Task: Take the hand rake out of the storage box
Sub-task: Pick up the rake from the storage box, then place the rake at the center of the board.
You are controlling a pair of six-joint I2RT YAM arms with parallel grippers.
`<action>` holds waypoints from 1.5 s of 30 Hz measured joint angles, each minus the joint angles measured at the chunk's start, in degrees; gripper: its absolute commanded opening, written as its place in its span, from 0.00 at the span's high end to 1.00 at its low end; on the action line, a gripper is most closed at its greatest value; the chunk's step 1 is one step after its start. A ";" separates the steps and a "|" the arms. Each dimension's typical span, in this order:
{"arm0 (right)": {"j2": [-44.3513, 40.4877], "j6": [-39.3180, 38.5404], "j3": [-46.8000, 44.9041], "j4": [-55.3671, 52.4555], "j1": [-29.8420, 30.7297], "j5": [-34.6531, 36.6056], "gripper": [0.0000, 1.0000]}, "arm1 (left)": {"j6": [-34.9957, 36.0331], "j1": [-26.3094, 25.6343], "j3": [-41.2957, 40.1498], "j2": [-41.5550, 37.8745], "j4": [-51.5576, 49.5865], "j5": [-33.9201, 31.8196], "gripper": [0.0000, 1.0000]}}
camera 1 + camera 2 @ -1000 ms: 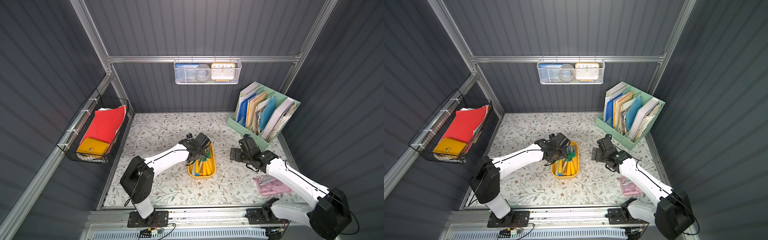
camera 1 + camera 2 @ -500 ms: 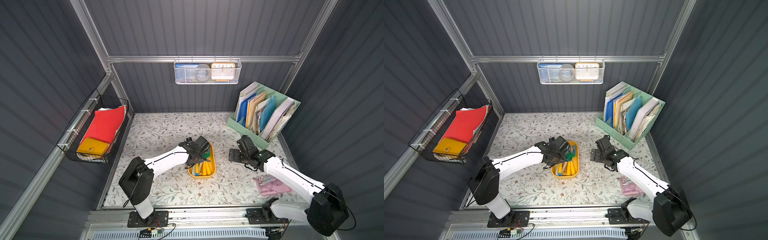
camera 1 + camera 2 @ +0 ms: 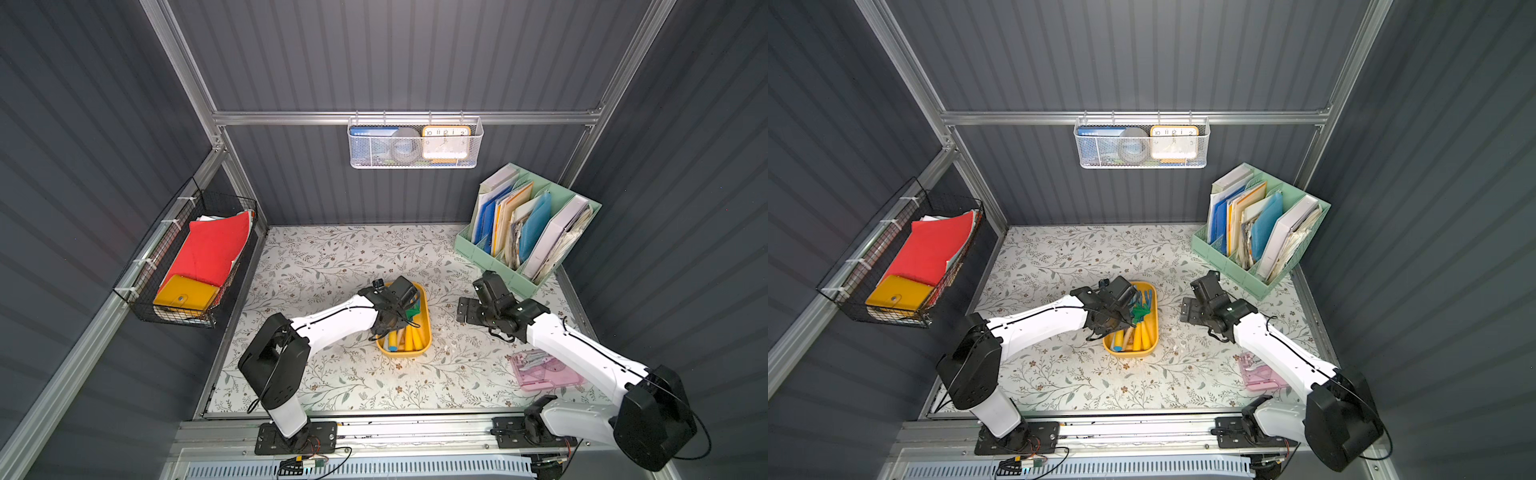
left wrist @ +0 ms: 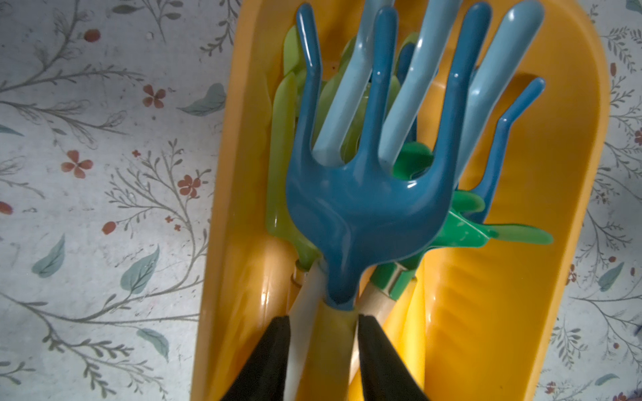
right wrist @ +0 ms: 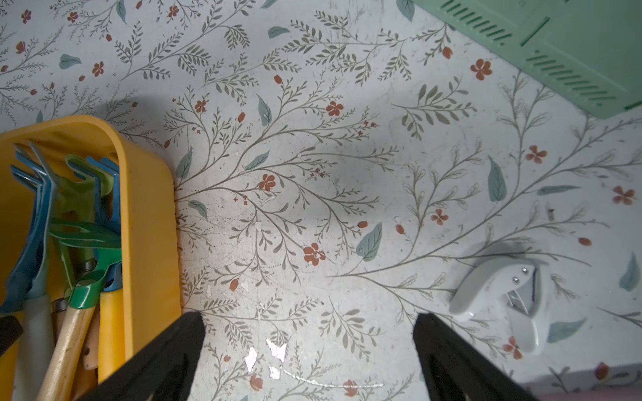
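The storage box (image 3: 428,328) (image 3: 1155,328) is a shallow yellow tub mid-table holding several toy rakes. On top lies the hand rake (image 4: 364,215), with a dark blue head and a yellow handle. My left gripper (image 4: 323,321) (image 3: 392,320) (image 3: 1117,318) reaches down into the box. Its black fingers (image 4: 274,350) are shut on that yellow handle just below the head, with a neighbouring white handle squeezed against one finger. My right gripper (image 5: 309,317) (image 3: 465,311) (image 3: 1187,309) stands wide open over bare table just right of the box (image 5: 146,225), holding nothing.
Light blue and green rakes (image 4: 462,236) (image 5: 83,236) lie under the blue one. A mint-green file organiser (image 3: 498,266) stands at the back right. A pink case (image 3: 544,370) lies front right and a white hole punch (image 5: 500,298) sits near my right gripper. Wire baskets (image 3: 187,266) (image 3: 411,143) hang on the walls.
My left gripper's jaws have closed in from wide apart onto the rake handle inside the box. The right arm has shifted slightly towards the box, still open.
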 measured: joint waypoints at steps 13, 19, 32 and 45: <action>0.26 0.42 0.02 -0.04 0.17 -0.42 0.01 | 0.96 -0.20 -0.35 0.37 1.16 1.11 0.73; 0.26 0.68 0.00 -0.04 0.28 -0.44 0.01 | 1.73 -0.42 -0.24 0.37 1.05 1.09 0.81; -0.35 0.87 0.00 -0.22 0.39 -0.42 0.01 | 3.65 -0.42 8.39 0.37 -2.43 -1.09 0.83; -3.52 1.05 0.00 -1.05 0.46 -0.33 0.01 | 10.95 4.15 15.54 0.33 -6.99 -6.49 0.83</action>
